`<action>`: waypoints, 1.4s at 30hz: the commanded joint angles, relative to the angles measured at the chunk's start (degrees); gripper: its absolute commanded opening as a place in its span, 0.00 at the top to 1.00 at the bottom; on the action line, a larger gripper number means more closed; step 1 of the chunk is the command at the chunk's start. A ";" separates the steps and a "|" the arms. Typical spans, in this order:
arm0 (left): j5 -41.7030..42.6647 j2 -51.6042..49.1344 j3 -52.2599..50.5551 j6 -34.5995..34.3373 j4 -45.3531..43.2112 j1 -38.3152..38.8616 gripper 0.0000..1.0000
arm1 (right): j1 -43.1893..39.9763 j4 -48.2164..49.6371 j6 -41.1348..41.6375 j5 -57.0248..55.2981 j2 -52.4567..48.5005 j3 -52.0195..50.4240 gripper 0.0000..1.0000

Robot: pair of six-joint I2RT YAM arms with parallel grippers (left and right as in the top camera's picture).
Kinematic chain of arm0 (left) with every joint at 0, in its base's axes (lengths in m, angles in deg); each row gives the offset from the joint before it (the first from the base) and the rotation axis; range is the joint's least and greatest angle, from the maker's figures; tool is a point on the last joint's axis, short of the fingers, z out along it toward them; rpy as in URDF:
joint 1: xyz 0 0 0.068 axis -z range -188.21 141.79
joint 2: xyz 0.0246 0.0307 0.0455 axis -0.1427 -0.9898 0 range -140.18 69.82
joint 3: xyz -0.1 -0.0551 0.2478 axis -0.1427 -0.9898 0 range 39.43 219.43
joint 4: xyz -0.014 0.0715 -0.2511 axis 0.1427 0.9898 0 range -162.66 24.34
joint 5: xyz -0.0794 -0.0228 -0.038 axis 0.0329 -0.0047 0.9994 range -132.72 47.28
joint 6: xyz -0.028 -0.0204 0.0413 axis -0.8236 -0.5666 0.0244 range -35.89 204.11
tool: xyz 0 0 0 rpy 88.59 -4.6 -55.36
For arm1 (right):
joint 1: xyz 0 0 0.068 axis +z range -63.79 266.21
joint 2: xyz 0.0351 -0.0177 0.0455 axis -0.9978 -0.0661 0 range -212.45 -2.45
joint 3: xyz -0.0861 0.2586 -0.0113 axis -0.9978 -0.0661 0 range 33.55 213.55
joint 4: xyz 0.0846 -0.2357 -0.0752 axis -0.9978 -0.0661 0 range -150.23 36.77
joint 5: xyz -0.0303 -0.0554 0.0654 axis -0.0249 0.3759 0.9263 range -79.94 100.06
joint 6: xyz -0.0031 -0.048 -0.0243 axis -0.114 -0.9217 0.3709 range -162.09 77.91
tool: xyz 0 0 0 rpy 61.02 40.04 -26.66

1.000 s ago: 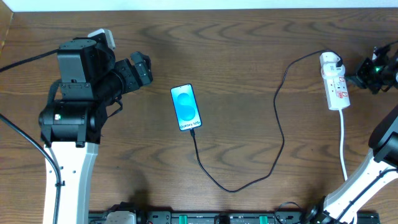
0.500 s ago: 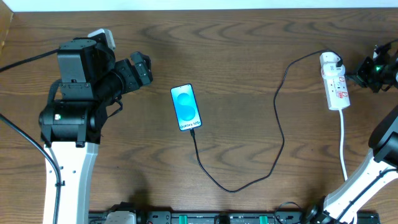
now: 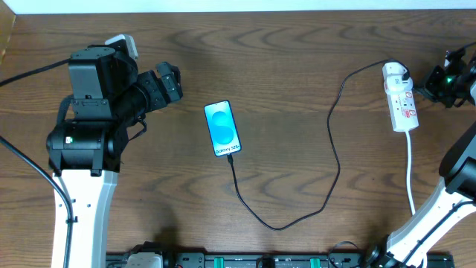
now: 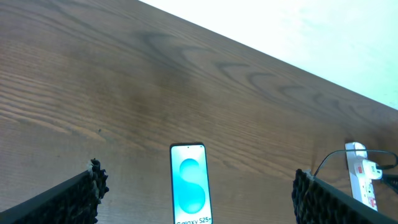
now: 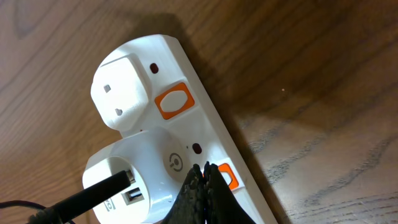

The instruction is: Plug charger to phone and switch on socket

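The phone [image 3: 223,128] lies screen-up mid-table, its blue screen lit; it also shows in the left wrist view [image 4: 189,185]. The black charger cable [image 3: 331,149] runs from the phone's lower end in a loop to the white adapter [image 3: 394,73] plugged into the socket strip [image 3: 401,100]. In the right wrist view the adapter [image 5: 140,177] sits in the strip [image 5: 186,74] beside two orange switches. My right gripper [image 5: 203,177] is shut, its tips at the nearer orange switch [image 5: 227,177]. My left gripper [image 4: 196,186] is open and empty, left of the phone.
The strip's thick white cord [image 3: 410,171] runs toward the table's front right. A second white plug [image 5: 121,93] sits in the strip's far outlet. The table's far edge [image 4: 280,59] meets a white surface.
The right gripper has shifted very slightly by the socket strip. The left arm, phone and cable have not moved.
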 commanded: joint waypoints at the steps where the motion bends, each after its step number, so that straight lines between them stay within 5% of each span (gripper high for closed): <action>1: -0.76 0.02 0.15 0.37 -0.02 0.02 0.03 | 0.33 0.33 -0.76 -0.28 -0.52 -0.70 0.99; 42: -0.76 0.00 0.15 0.37 -0.02 0.02 0.03 | 4.81 -5.66 1.40 1.20 -4.17 -0.70 0.99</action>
